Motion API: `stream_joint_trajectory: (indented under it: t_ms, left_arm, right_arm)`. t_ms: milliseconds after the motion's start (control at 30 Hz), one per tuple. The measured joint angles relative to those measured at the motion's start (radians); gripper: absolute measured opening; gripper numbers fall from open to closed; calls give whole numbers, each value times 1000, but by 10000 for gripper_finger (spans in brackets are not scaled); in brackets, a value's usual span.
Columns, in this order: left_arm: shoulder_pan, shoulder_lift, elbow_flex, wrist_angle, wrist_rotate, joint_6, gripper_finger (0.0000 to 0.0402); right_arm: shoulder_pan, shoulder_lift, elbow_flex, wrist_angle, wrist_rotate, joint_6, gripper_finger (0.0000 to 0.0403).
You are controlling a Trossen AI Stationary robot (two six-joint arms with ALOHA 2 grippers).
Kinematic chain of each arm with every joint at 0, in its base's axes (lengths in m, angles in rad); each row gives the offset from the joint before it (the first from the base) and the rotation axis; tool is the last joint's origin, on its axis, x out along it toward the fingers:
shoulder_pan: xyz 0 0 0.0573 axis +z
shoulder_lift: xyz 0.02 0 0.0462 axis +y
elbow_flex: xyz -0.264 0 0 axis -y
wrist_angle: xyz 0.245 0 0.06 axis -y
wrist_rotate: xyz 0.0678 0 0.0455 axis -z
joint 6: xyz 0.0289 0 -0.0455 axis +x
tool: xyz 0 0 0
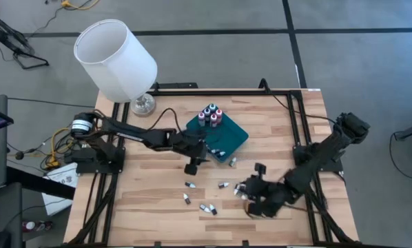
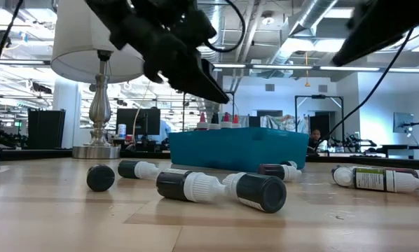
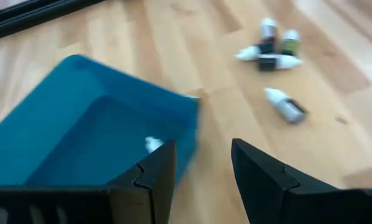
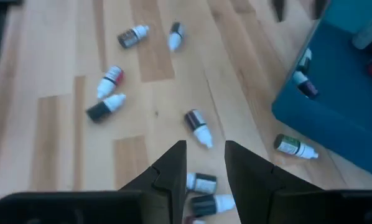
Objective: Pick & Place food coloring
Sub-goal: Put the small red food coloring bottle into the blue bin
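food coloring bottles (image 1: pixel 211 116) stand upright in a cluster at the far corner of the teal tray (image 1: pixel 237 132); others lie loose on the wooden table (image 1: pixel 151 200).

left gripper (image 1: pixel 200 157): at the near edge of the tray, hanging over the rim. fingers (image 3: pixel 257 171) spread apart, nothing between them. in the left wrist view the tray wall sits just beyond the fingertips, with a small white cap (image 3: pixel 152 144) showing inside the tray. not touching any bottle that can be seen.

right gripper (image 4: pixel 204 163): well above the table near the front right, well apart from the tray. fingers part-way apart with a narrow gap. no bottle seen between them in the right wrist view; two capped bottles (image 4: pixel 203 183) lie on the wood below the tips. they do not touch the fingers.

outward: loose bottles scattered on their sides across the middle and front of the table (image 1: pixel 206 208). one green-labelled bottle (image 4: pixel 294 147) lies just beside the tray's outer wall. two more lie inside the tray near its edge (image 4: pixel 303 81).

low view: several dark bottles with white caps on their sides in front of the tray (image 2: pixel 195 186).

a white lamp (image 1: pixel 116 58) stands at the table's far left corner.
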Motion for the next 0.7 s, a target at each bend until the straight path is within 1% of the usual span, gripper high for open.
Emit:
stream_joint_trajectory:
  t_ms: [200, 333, 533, 700]
  left_arm:
    - [-77, -16, -1, -33, 3, 13, 149]
    - [-114, -16, -1, -35, 3, 11, 149]
    - [-183, -15, -1, -44, 3, -15, 149]
    - [-252, -15, -1, -47, 2, -45, 149]
  right_arm:
    - [177, 96, 1, -3, 168, 165, 102]
    - [265, 193, -2, -39, 240, 324, 102]
    - [346, 331, -1, -140, 355, 594, 102]
    - [378, 423, -1, -249, 368, 833, 102]
